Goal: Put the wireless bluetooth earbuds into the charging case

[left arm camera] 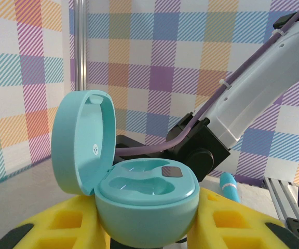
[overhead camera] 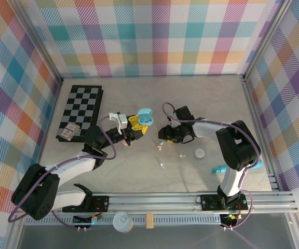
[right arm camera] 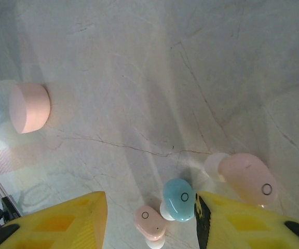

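Note:
My left gripper is shut on an open teal charging case, and its yellow fingers press the case's sides. The lid stands up on the left, and both moulded wells are empty. In the top view the case hangs above the table's middle in the left gripper. My right gripper is open and low over the table. Between its fingers lie a light blue earbud, touching the right finger, and a pink earbud. A second pink earbud lies just beyond that finger.
A pink round case sits on the table to the left. A white round case, small loose buds and a turquoise tube lie near the right arm. A checkerboard is at the back left.

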`<action>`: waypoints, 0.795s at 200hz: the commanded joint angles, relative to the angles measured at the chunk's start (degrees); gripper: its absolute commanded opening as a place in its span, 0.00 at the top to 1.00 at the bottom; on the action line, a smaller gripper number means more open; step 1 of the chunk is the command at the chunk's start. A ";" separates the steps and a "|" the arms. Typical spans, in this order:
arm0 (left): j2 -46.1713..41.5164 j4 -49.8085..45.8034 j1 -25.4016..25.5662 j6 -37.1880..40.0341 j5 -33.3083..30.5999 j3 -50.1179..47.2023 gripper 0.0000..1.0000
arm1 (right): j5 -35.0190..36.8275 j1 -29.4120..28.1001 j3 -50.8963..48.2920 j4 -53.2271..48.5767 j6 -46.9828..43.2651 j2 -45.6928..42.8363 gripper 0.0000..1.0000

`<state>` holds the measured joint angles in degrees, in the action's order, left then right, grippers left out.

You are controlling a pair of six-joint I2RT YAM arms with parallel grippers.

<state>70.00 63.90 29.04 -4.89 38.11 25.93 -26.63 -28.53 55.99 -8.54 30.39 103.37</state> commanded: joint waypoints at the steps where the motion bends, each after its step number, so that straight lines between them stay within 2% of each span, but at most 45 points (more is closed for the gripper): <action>1: -1.23 0.78 -0.63 1.11 1.57 -0.40 0.67 | 0.35 -0.64 1.54 -1.20 -1.64 1.35 0.53; 159: -1.86 0.43 -0.61 1.11 1.96 -0.53 0.67 | -1.44 -1.77 3.14 -1.58 -1.56 3.67 0.61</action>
<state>69.95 62.94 28.93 -4.71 38.52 25.89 -26.28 -29.98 57.69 -9.17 29.17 105.91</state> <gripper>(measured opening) 0.340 0.397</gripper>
